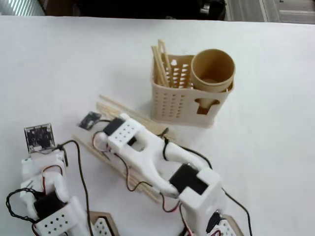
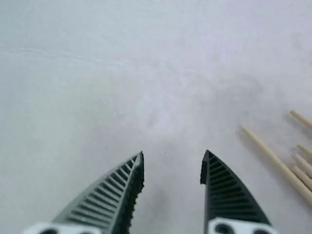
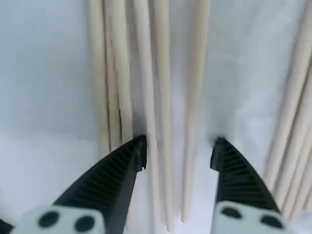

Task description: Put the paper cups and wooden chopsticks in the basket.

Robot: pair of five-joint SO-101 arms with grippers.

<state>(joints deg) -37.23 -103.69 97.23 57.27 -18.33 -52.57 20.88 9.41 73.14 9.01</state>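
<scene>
A cream basket [image 1: 184, 101] stands on the white table with a paper cup [image 1: 212, 70] and several wooden chopsticks [image 1: 161, 64] upright in it. More loose chopsticks [image 1: 118, 109] lie on the table in front of it, partly under the right arm. My right gripper [image 3: 178, 146] is open just above them, its fingers straddling a few chopsticks [image 3: 163, 97]. Another bundle of chopsticks [image 3: 292, 122] lies to one side. My left gripper [image 2: 171, 161] is open over bare table, with chopstick ends [image 2: 278, 161] off to its side.
The right arm's white body [image 1: 147, 147] crosses the table diagonally above the sticks. The left arm [image 1: 44, 182] sits at the near left. A small dark tag [image 1: 89, 119] lies by the chopsticks. Bare table stretches to the left and right of the basket.
</scene>
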